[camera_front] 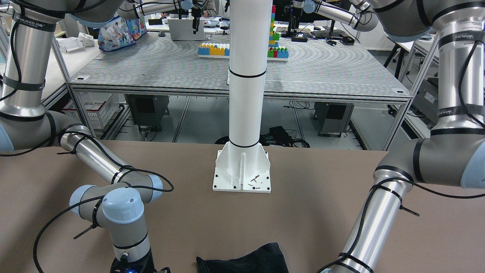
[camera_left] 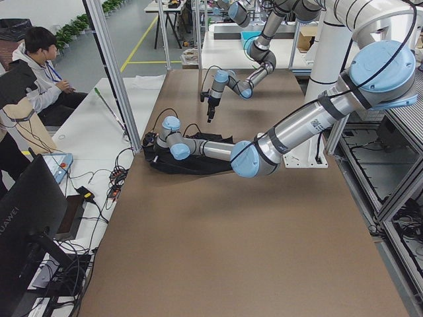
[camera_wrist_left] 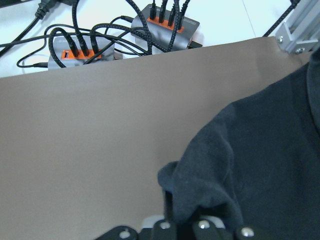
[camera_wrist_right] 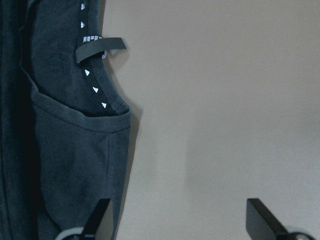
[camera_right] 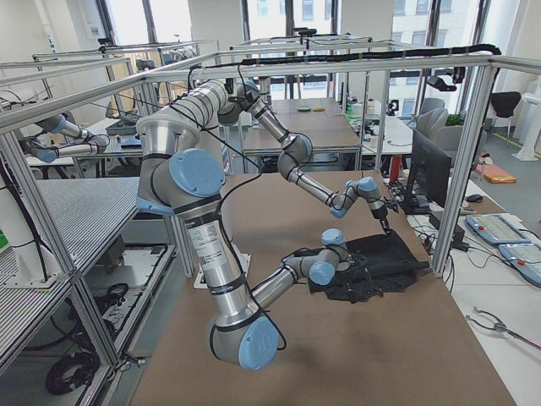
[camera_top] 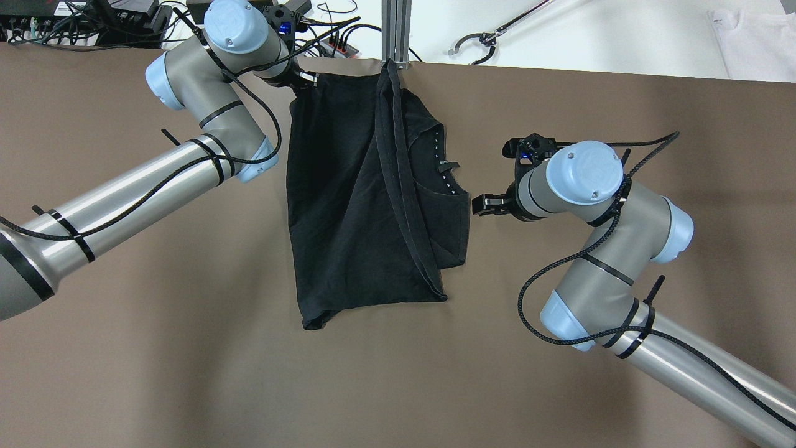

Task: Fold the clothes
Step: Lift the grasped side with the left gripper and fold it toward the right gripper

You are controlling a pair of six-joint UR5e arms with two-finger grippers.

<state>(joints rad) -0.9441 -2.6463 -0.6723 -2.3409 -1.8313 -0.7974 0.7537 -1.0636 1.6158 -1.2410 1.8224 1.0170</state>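
Observation:
The black garment [camera_top: 348,205] lies partly folded on the brown table [camera_top: 155,348], with a folded hem running down its middle and the neckline with its label [camera_top: 444,168] facing right. My left gripper [camera_top: 306,81] is shut on the garment's far left corner; the left wrist view shows the cloth [camera_wrist_left: 260,165] pinched in the gripper [camera_wrist_left: 200,222]. My right gripper [camera_top: 480,206] is open and empty at the garment's right edge. In the right wrist view one finger [camera_wrist_right: 99,216] is over the cloth edge [camera_wrist_right: 75,165] and the other finger [camera_wrist_right: 260,216] is over bare table.
The white pillar's base plate [camera_front: 242,170] stands at the robot side of the table. An aluminium post [camera_top: 396,31] and cable hubs [camera_wrist_left: 160,25] sit at the far edge by the garment's corner. A person [camera_left: 33,59] sits beyond the table's far side.

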